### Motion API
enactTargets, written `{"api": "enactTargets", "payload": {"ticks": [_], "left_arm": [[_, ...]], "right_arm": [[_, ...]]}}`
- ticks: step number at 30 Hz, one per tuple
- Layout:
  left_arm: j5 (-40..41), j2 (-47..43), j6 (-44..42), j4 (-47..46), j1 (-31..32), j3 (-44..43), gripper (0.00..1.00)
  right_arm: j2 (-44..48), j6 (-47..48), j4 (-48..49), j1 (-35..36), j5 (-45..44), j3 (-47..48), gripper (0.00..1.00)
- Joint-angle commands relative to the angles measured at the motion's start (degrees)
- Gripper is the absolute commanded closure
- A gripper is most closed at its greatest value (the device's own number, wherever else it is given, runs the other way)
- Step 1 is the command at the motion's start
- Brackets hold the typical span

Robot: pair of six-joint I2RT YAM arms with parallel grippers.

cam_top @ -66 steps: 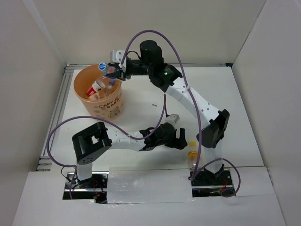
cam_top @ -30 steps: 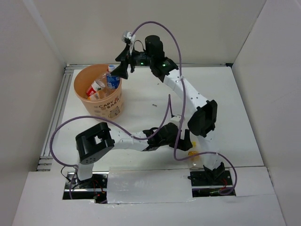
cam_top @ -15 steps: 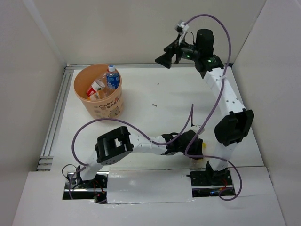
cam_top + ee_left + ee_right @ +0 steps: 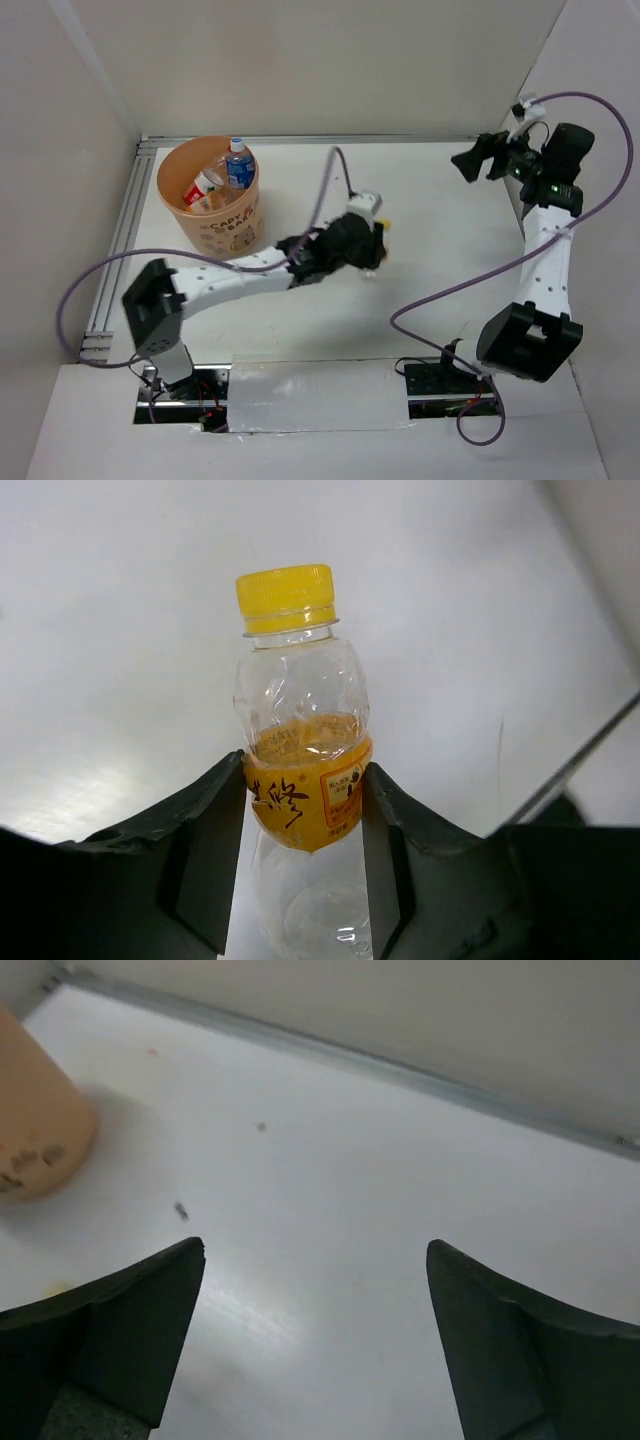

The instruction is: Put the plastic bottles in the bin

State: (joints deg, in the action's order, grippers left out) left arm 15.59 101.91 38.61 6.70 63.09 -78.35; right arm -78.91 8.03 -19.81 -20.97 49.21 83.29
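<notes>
My left gripper is shut on an orange-labelled plastic bottle with a yellow cap, both pads pressed against its label. From above, that gripper hangs over the middle of the table, right of the bin, with the yellow cap poking out. The orange bin stands at the far left and holds several bottles, among them a blue-labelled one and a red-labelled one. My right gripper is raised at the far right, open and empty. The bin's wall shows at the left edge of the right wrist view.
White walls enclose the table on three sides. A metal rail runs along the left edge. Purple cables loop over the table from both arms.
My left gripper has closed on the orange bottle near the front right and carried it up toward the table's middle. The right arm has swung from the bin to the far right, empty.
</notes>
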Motion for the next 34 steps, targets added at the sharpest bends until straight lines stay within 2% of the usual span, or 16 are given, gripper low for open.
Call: {"api": "enactTargets", "payload": {"ticks": [1, 2, 5, 9, 10, 11, 13, 16, 17, 18, 20, 25, 27, 30, 33, 34], "left_arm": [[8.91, -14.06, -9.58, -1.6, -5.16, -1.99, 1.0], [10.23, -16.11, -10.39, -0.64, -8.65, -2.59, 1.0], [14.54, -23.48, -12.33, 0.15, -17.52, -1.9, 1.0], [17.53, -29.99, -11.63, 2.18, -29.82, 2.57, 1.0], [17.54, -30.71, -12.15, 2.7, -31.78, 3.37, 1.0], [17.54, -31.24, -12.16, 2.71, -33.72, 4.07, 1.0], [16.15, -31.24, -12.16, 4.46, -38.73, 6.0, 1.0], [17.71, -31.24, -11.63, 7.53, -43.04, 8.9, 0.9], [17.72, -31.24, -10.15, 7.54, -44.01, 9.78, 0.79], [17.72, -31.24, -9.35, 8.5, -46.11, 10.57, 0.44], [16.92, -31.94, -9.34, 8.51, -47.62, 11.81, 0.01], [14.74, -34.84, -13.81, 7.98, -45.7, 9.36, 0.0], [9.31, -36.16, -18.27, 6.4, -43.68, 9.35, 0.0], [-0.37, -40.11, -24.95, 1.51, -37.8, 11.45, 0.0], [-6.69, -44.59, -27.87, -3.69, -28.67, 17.42, 0.0], [-7.33, -45.65, -27.89, -4.75, -28.64, 19.09, 0.0]], "right_arm": [[3.15, 15.05, -9.79, -2.75, 1.14, -6.8, 0.0], [3.15, 19.52, -15.64, -4.15, 3.76, -10.13, 0.0], [3.15, 28.87, -20.25, -6.0, 5.8, -16.55, 0.0], [3.68, 32.49, -23.78, -7.42, 8.7, -21.4, 0.47], [3.68, 32.49, -23.78, -7.42, 9.23, -22.02, 0.64], [3.68, 32.49, -23.78, -7.42, 9.24, -22.64, 0.71], [3.68, 32.49, -23.78, -7.42, 9.94, -23.34, 0.74], [3.68, 32.49, -24.92, -6.28, 9.15, -22.56, 0.27], [3.07, 33.18, -25.53, -6.27, 8.54, -22.03, 0.0], [3.06, 33.19, -26.06, -5.75, 8.01, -21.5, 0.0], [3.06, 32.32, -26.07, -5.22, 7.05, -20.88, 0.0], [4.38, 29.6, -23.62, -4.08, 3.44, -20.27, 0.0], [4.91, 24.15, -21.33, -4.08, 1.08, -20.27, 0.0], [7.89, 13.91, -14.66, -4.08, -6.56, -21.4, 0.0], [11.49, 11.85, -9.65, -4.08, -14.02, -24.47, 0.0], [12.46, 11.13, -8.59, -4.08, -15.01, -25.1, 0.0]]}}
